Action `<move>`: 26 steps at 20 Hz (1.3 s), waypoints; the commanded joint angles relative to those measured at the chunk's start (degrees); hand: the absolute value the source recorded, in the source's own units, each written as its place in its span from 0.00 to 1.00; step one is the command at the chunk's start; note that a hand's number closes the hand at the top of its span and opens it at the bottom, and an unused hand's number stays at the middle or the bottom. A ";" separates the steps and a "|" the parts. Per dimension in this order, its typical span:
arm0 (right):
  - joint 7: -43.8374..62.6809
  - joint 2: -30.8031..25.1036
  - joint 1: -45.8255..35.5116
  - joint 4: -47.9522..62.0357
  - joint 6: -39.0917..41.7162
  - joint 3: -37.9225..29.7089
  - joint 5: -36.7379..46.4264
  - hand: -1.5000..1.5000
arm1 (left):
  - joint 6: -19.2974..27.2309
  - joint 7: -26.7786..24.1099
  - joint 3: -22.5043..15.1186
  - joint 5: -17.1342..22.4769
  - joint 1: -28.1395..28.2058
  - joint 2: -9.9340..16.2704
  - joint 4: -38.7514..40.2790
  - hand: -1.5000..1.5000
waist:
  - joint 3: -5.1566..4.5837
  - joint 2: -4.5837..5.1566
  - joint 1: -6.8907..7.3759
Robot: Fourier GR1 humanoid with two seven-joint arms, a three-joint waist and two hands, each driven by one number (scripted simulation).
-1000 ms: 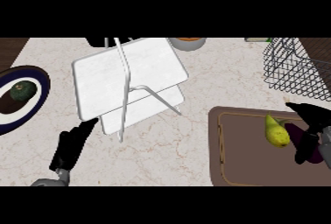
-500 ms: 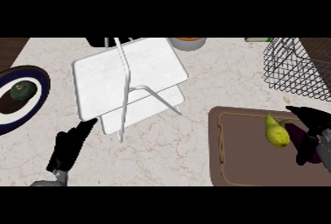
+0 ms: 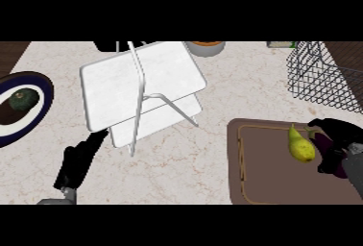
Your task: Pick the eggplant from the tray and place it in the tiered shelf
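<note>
nearest to me, at the lower left, i see my left hand (image 3: 77, 161) over the marble counter (image 3: 184, 158). its fingers are straight and together, pointing up toward the shelf, and they hold nothing. the fingertips are just beside the lower corner of the tiered shelf (image 3: 142, 86), but i cannot tell if they touch it.

at the lower right is the brown tray (image 3: 262, 163), which lies flat on the counter and has a thin lighter line inside its rim. on the tray lies a yellow pear (image 3: 300, 146), its narrow end pointing away from me. just to the right of the pear is my right hand (image 3: 339, 144), coming in from the right edge. its fingers are curled around the eggplant (image 3: 322, 141), of which only a small dark purple part shows between the black fingers. the eggplant is on the right part of the tray, touching or almost touching the pear; i cannot tell whether it is lifted or not.

further away, in the middle, stands the tiered shelf, two white plates with thin metal legs. at the far left edge is a dark blue plate (image 3: 39, 96) with a dark green round thing (image 3: 20, 100) on it. at the far right stands a black wire basket (image 3: 322, 77). at the top edge a grey bowl (image 3: 205, 48) with an orange inside shows in part.
</note>
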 commanded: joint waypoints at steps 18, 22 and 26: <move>4.72 17.70 3.00 -26.52 -9.12 8.87 5.72 1.00 | -0.31 0.06 2.34 -0.84 0.20 -0.41 1.44 0.50 | 0.63 -0.78 -1.41; 11.96 22.75 9.47 -42.62 -10.20 15.59 8.90 1.00 | -1.06 -0.76 3.64 0.09 0.28 0.41 2.28 0.50 | 0.64 -0.67 -2.40; 20.09 21.45 8.57 -58.41 -4.72 17.10 12.27 1.00 | -0.79 0.51 2.61 -0.54 -0.15 -0.24 0.38 0.50 | 0.69 -0.30 -1.61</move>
